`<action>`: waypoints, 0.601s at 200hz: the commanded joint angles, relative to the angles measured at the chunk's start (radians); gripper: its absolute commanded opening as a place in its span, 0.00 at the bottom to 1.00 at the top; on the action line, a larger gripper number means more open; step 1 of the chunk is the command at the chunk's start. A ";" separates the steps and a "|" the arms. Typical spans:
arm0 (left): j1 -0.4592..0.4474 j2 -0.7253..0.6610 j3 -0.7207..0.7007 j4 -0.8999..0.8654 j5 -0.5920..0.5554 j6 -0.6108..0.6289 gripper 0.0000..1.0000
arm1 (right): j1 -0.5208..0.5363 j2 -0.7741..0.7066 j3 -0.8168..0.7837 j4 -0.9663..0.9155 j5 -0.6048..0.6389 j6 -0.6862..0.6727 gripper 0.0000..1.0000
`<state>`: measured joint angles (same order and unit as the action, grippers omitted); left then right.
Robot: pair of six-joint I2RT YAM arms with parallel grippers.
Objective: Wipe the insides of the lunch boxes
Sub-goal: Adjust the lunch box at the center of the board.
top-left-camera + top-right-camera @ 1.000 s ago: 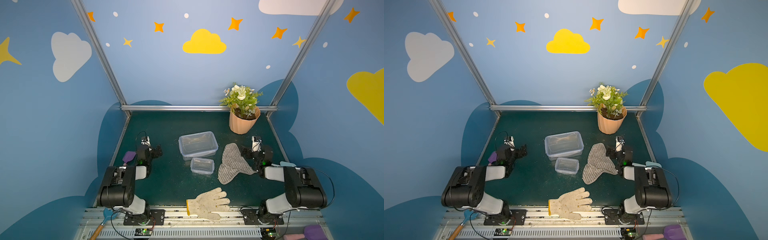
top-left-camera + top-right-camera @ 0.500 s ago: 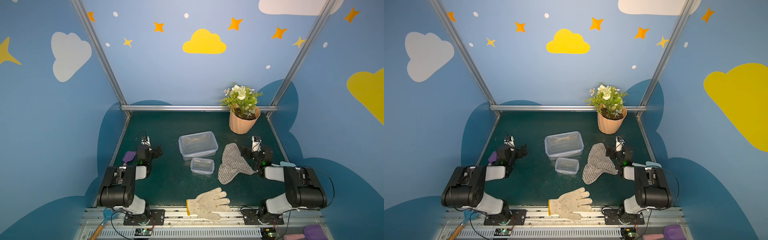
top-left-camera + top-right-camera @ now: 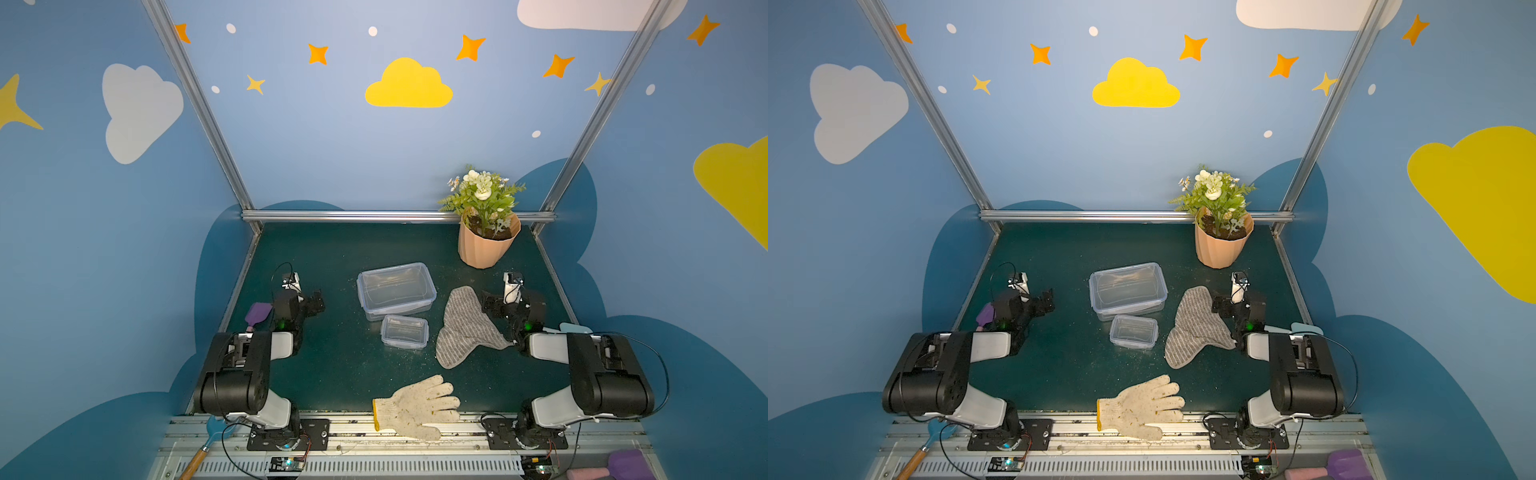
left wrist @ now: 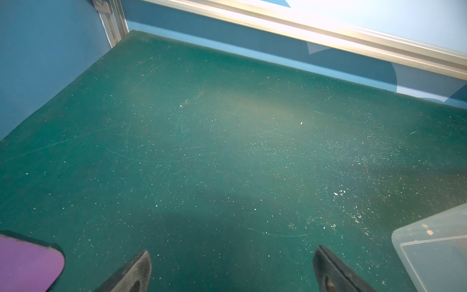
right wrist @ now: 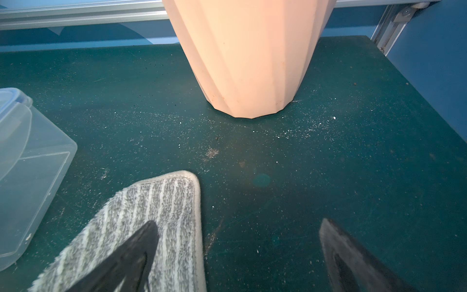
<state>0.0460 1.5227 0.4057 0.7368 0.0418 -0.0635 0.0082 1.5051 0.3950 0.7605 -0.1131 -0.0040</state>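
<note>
Lying lengthwise left-right: large box (image 3: pixel 396 291), small box (image 3: pixel 405 331); left pincer (image 4: pixel 233 250), right pincer (image 5: pixel 238 221) gape empty.

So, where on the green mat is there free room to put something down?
Free: the far strip between back rail and large lunch box, left of the flower pot; the patch between left gripper and boxes. Crowded: small lunch box, cloth and right gripper, close together.

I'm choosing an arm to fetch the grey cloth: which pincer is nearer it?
Right. The right pincer sits open at the cloth edge, one finger over it; the left pincer, also open, lies beyond the big box and small box.
</note>
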 commanded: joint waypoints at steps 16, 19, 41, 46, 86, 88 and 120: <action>0.008 -0.100 0.089 -0.198 0.000 -0.007 1.00 | -0.004 -0.083 0.129 -0.261 0.001 0.005 0.98; 0.007 -0.113 0.096 -0.226 0.002 -0.008 1.00 | -0.004 -0.089 0.138 -0.282 -0.005 0.004 0.98; 0.003 -0.232 0.126 -0.367 0.053 -0.038 1.00 | -0.001 -0.143 0.181 -0.408 -0.047 0.017 0.98; -0.001 -0.263 0.128 -0.393 0.062 -0.053 1.00 | 0.000 -0.160 0.187 -0.438 -0.055 0.023 0.98; -0.075 -0.486 0.187 -0.627 0.163 -0.174 1.00 | 0.015 -0.313 0.272 -0.704 -0.207 0.096 0.98; -0.083 -0.494 0.191 -0.636 0.187 -0.178 1.00 | 0.016 -0.319 0.272 -0.716 -0.214 0.100 0.98; -0.202 -0.596 0.238 -0.779 0.307 -0.268 1.00 | 0.038 -0.405 0.351 -0.885 -0.408 0.210 0.98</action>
<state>-0.0879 0.9783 0.6067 0.1455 0.2245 -0.2432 0.0292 1.1549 0.7052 0.0654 -0.3283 0.1036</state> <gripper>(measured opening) 0.998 0.980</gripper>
